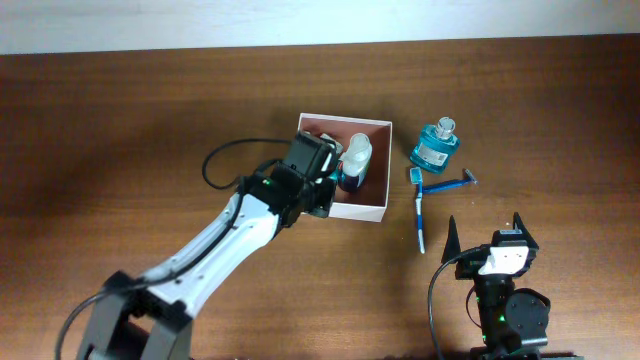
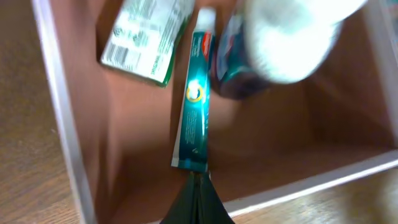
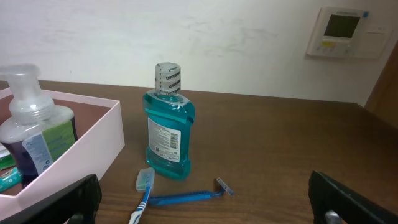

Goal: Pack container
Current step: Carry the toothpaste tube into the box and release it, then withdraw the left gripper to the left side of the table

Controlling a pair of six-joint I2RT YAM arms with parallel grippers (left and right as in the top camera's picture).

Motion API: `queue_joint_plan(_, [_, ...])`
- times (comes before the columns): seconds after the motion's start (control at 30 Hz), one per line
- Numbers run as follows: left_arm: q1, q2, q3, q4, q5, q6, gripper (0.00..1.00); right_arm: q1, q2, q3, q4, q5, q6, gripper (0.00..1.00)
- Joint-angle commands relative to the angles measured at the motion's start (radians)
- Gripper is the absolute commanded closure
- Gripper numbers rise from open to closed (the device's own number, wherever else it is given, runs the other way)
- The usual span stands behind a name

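Observation:
The container [image 1: 376, 211] is a square white-walled box with a reddish-brown inside, at the table's middle; it also shows in the left wrist view [image 2: 59, 112] and the right wrist view [image 3: 93, 146]. In it stand a white-capped pump bottle [image 1: 355, 160] [image 2: 280, 43] [image 3: 34, 134], a green-white packet [image 2: 146, 37] and a teal toothpaste tube [image 2: 196, 106]. My left gripper [image 1: 318, 192] [image 2: 198, 186] is inside the box's front left part, its jaws shut at the tube's near end. My right gripper [image 1: 485, 235] [image 3: 214, 210] is open and empty near the front edge.
Right of the box stand a teal mouthwash bottle [image 1: 435, 145] [image 3: 168, 124], a blue toothbrush [image 1: 420, 212] [image 3: 142, 193] and a blue razor [image 1: 450, 184] [image 3: 186, 198], all lying between the box and my right gripper. A wall panel [image 3: 342, 31] hangs behind.

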Motion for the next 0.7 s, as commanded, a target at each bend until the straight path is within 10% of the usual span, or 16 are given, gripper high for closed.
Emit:
queue_joint_plan(0.0, [-0.003,0.061,0.006,-0.005,-0.011,-0.002,0.99,-0.005,-0.007,-0.005,-0.008,0.001,0.002,0.02])
queue_joint_plan(0.37, [-0.011,0.04,0.036,-0.016,0.021,-0.006,0.99,-0.005,-0.007,-0.005,-0.008,0.001,0.002,0.01])
queue_joint_plan(0.67, [-0.01,-0.103,0.152,-0.015,-0.43,-0.005,0.99,-0.005,-0.007,-0.005,-0.008,0.001,0.002,0.01])
